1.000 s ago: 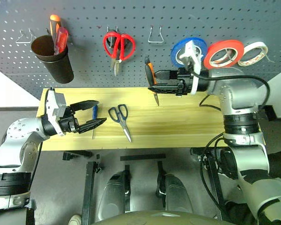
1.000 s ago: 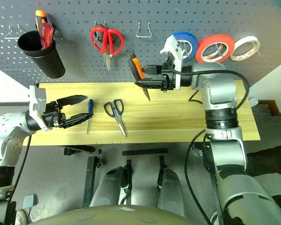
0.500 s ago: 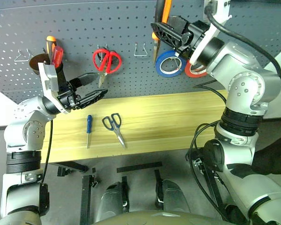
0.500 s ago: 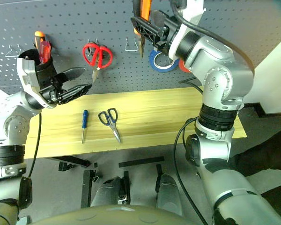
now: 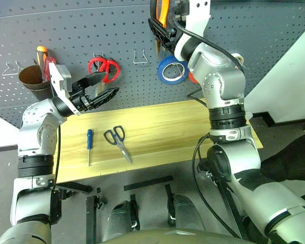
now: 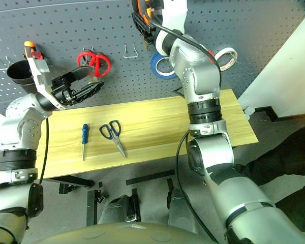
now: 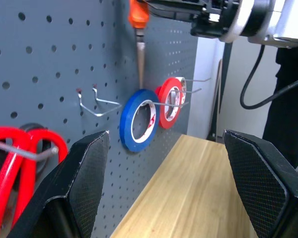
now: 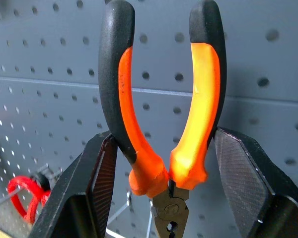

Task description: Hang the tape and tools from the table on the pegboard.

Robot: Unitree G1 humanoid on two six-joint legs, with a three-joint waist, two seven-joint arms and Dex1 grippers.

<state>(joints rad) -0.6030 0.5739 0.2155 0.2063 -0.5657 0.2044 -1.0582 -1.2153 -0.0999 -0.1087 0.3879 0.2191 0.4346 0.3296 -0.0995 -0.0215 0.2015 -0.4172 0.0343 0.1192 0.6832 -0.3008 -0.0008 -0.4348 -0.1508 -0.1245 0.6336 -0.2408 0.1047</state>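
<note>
Overhead, the right end effector (image 8: 161,148) clamps the orange-handled pliers (image 8: 164,109) against the pegboard (image 5: 81,35) — left end effector (image 5: 105,90) gapes, empty. Blue tape (image 5: 171,69) hangs hooked; blue-handled scissors (image 5: 117,141) and screwdriver (image 5: 89,144) lie on the bench (image 5: 168,127).

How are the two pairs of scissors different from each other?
The red scissors hang on a hook on the pegboard; the dark blue scissors lie flat on the table. The red pair's handles look bigger and rounder. Both have closed blades and neither is touched by a gripper.
</note>
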